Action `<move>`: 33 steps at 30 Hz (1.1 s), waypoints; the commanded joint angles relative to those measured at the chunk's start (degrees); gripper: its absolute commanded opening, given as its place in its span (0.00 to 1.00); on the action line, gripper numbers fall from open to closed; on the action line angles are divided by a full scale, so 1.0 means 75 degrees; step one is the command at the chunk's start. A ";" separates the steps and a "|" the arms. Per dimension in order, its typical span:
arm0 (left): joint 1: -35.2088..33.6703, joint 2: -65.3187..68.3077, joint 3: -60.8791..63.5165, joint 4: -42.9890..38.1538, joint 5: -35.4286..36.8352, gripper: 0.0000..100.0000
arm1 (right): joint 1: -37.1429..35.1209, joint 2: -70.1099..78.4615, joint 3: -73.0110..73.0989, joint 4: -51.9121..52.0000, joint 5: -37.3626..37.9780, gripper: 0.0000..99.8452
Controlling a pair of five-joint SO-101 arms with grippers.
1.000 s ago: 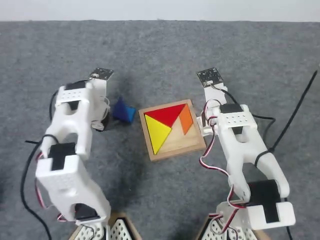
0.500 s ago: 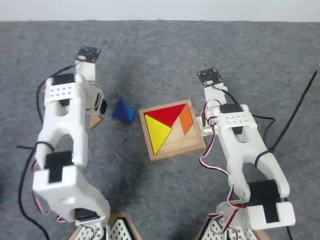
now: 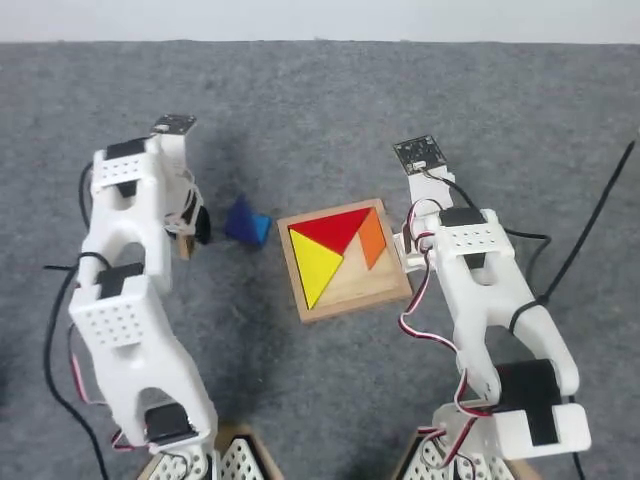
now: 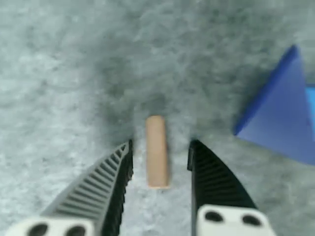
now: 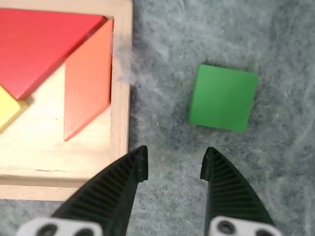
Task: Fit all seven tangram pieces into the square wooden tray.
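Three pieces [image 3: 335, 228] lie in the wooden tray [image 3: 360, 303], and at its nine o'clock the left gripper [image 4: 161, 145], jaws parted, straddles a tan piece [image 4: 156, 160] standing on edge, its long axis running parallel between the jaws.

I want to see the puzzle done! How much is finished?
Three pieces lie in the tray: red triangle, yellow triangle, orange parallelogram. Nothing is gripped; the left gripper is open around a tan piece on edge on the carpet. The blue triangle, and the green square by the open right gripper, wait outside too.
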 commanded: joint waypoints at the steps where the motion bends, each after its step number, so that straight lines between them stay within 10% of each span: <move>1: -0.0410 0.0059 -0.0568 0.0293 -0.0012 0.13 | -0.0064 -0.0416 -0.0059 -0.0076 -0.0059 0.19; 18: 0.1254 -0.1817 -0.0580 0.1840 -0.0352 0.01 | -0.0006 -0.0475 -0.0059 -0.0064 -0.0094 0.19; 33: 0.5275 -0.2544 -0.0299 0.0176 0.3001 0.01 | 0.0791 -0.0522 -0.0059 -0.0369 -0.0774 0.19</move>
